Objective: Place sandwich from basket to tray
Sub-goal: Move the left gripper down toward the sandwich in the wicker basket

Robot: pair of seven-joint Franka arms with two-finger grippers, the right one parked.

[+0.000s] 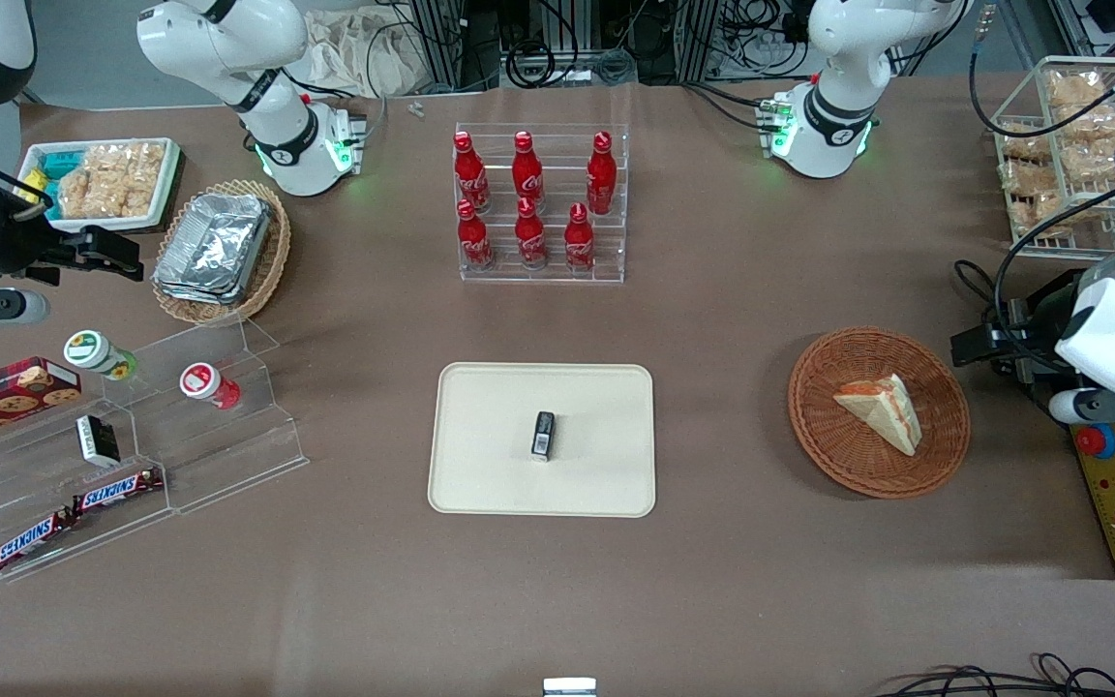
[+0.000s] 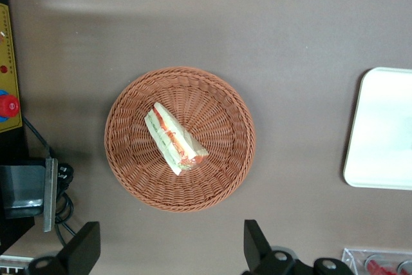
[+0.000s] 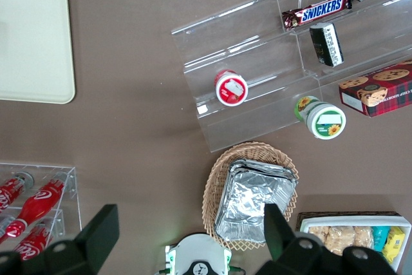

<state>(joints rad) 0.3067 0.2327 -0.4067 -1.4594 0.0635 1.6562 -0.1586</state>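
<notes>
Tray (image 1: pixel 480 484) mid-table w/ a small dark packet (image 1: pixel 543 435) on it. Sandwich (image 1: pixel 882 411) lies in basket (image 1: pixel 828 436), toward working arm's end. Claw (image 2: pixel 168 249) open, empty, high above basket, apart from sandwich.

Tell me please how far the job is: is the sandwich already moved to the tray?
Not yet. Nothing looks done: the sandwich lies in the basket, untouched. The tray holds only a small dark packet. In hand: the left arm's hand hangs open above the table beside the basket, holding nothing. Left to do: descend, grip the sandwich, carry it over and set it on the tray.
</notes>
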